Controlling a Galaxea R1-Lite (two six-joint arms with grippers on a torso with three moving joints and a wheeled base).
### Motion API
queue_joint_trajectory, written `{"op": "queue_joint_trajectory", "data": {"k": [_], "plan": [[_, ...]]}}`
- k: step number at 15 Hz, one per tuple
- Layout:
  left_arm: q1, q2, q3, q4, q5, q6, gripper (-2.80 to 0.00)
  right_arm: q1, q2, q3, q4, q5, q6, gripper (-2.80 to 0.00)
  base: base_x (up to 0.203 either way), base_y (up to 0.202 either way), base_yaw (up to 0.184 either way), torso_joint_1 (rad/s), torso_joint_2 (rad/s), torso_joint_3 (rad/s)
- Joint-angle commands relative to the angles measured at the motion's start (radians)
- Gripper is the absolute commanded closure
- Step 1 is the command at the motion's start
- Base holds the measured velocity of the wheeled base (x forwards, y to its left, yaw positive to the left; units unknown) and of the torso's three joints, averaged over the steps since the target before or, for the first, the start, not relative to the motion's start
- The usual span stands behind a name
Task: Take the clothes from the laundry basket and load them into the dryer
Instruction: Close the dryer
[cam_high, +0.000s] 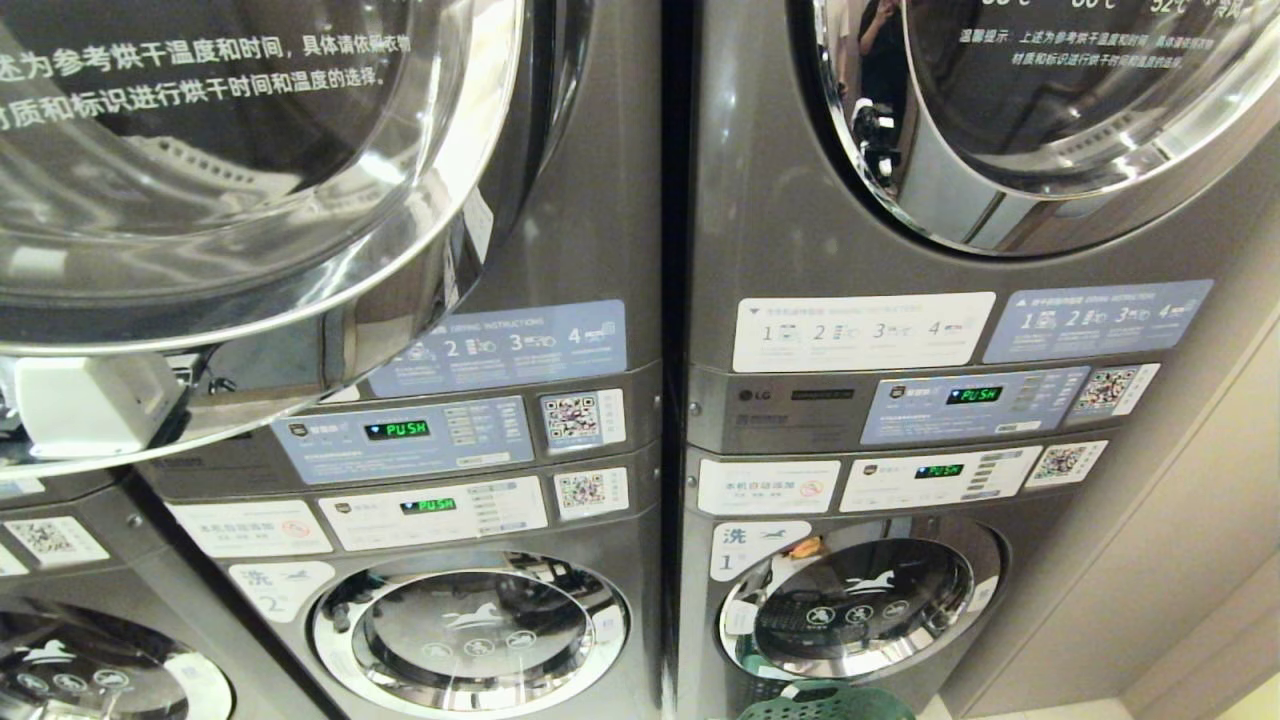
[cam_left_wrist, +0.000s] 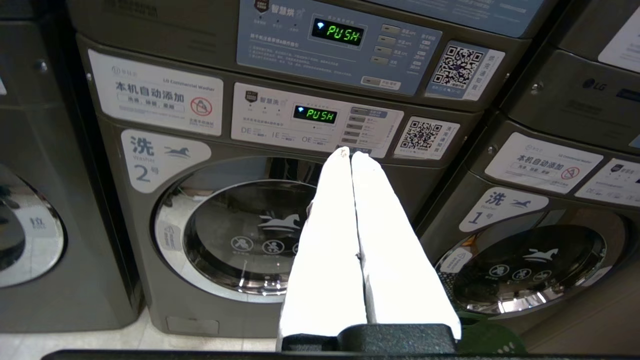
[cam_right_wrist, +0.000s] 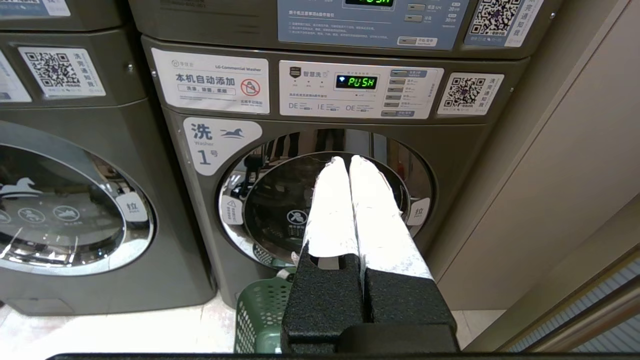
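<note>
Robot was parked right in front of a wall of stacked grey laundry machines, and neither arm showed up in the head view. The dryer (cam_high: 1050, 110) sat at the upper right of the frame, round chrome-rimmed door shut, and a second dryer door (cam_high: 230, 160) filled the upper left, swung partly out toward the camera. Below them were washer 2 (cam_high: 470, 630) at bottom center and washer 1 (cam_high: 860, 610) to its right, both doors closed, panels all reading PUSH in green.

The green laundry basket (cam_right_wrist: 262, 312) stood on the floor right up against the front of washer 1; in the head view only its rim peeked in at the bottom edge. Couldn't tell what was inside it from any angle.

The left gripper (cam_left_wrist: 350, 154) was squeezed fully together with nothing in it, white fingers touching at the tips, hanging in front of washer 2's control panel. The right gripper (cam_right_wrist: 348, 161) was the same deal, pinched closed and empty, pointing at washer 1's door, with the basket just below it in the lower middle of that frame.
</note>
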Motion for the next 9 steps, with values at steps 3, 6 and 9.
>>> {"op": "queue_joint_trajectory", "data": {"k": [3, 6, 9], "plan": [[-0.001, 0.004, -0.145, -0.049, -0.069, 0.042, 0.0, 0.0, 0.001, 0.003, 0.0, 0.0, 0.009, 0.0, 0.0, 0.0, 0.0, 0.0, 0.0, 0.0], [-0.001, 0.129, -0.494, -0.066, -0.182, 0.073, 0.0, 0.0, 0.002, 0.002, 0.004, 0.0, 0.011, 0.0, 0.0, 0.0, 0.0, 0.0, 0.0, 0.0], [-0.003, 0.294, -0.782, -0.07, -0.303, 0.085, 0.0, 0.0, 0.002, 0.0, 0.005, 0.0, 0.011, 0.0, 0.0, 0.0, 0.0, 0.0, 0.0, 0.0]]}}
